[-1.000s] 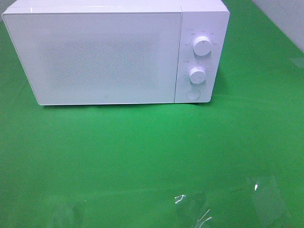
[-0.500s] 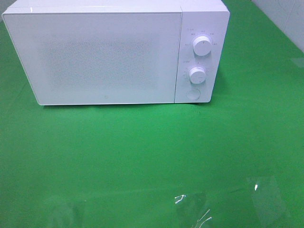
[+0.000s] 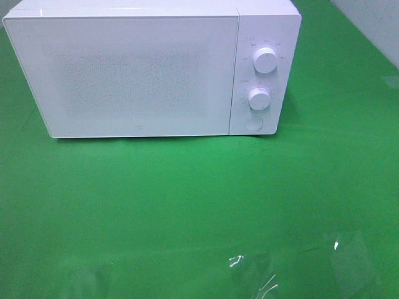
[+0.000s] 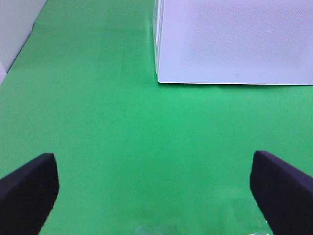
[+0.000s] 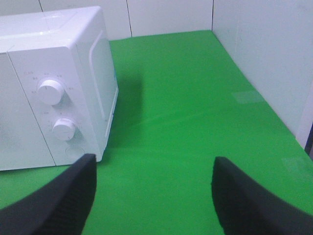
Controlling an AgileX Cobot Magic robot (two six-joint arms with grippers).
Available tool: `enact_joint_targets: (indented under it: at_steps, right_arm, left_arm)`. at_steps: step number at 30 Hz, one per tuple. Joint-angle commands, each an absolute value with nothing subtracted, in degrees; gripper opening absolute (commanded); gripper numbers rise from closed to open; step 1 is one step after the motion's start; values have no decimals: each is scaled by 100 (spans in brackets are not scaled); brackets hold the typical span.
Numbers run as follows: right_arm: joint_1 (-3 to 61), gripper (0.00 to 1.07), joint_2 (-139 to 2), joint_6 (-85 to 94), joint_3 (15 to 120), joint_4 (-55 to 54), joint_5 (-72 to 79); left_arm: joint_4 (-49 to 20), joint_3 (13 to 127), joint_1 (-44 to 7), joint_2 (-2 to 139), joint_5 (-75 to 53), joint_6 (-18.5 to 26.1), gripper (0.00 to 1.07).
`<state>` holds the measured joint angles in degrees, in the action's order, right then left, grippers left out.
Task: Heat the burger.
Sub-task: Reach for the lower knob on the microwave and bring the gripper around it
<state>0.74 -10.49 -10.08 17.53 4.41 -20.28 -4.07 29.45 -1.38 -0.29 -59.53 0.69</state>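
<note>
Scene: white box-shaped microwave oven [image 3: 143,71] stands on a green table cloth [image 3: 187,205], toward the far side of the exterior high view. Its flat white door with a fine dotted panel [image 3: 124,75] is closed flush with the front. Control strip to the right of the door: upper round white knob [image 3: 265,60], lower round white knob [image 3: 259,98] directly under it, and a round white push button [image 3: 253,124] at the bottom. Burger: seen in no view, so its position cannot be told from these pictures. Left gripper [image 4: 154,183]: jaws spread wide, the two black fingers [image 4: 27,193] at opposite edges of the left wrist view, only bare green cloth between them, nothing held. The oven's lower door corner [image 4: 161,78] lies ahead of this gripper, well apart from it. Right gripper [image 5: 154,193]: jaws also apart, black fingers [image 5: 58,200] with green cloth between them, nothing gripped. It faces the oven's control side, with the knobs [image 5: 50,90] visible near one finger but not touching it. A pale wall [image 5: 264,58] borders the cloth on the far side of the right gripper. Near edge of the cloth in the exterior view shows a few clear glossy patches with glints [image 3: 249,277]; material not identifiable.
</note>
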Motion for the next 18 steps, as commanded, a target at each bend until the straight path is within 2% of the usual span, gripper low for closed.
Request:
enact_joint_targets:
  at_steps: [1,8,18]
  right_arm:
    - [69,64,-1346,-1026,1673,636,-1610]
    - [69,64,-2034,-1026,1673,625,-1169]
    - [69,64,-3827,-1026,1673,613,498]
  left_arm:
    - [-453,2922,-120,-172,-5919,86,101]
    - [-453,2922,-120,-172,-5919,86,101]
    - [-453,2922,-120,-172,-5919,86,101]
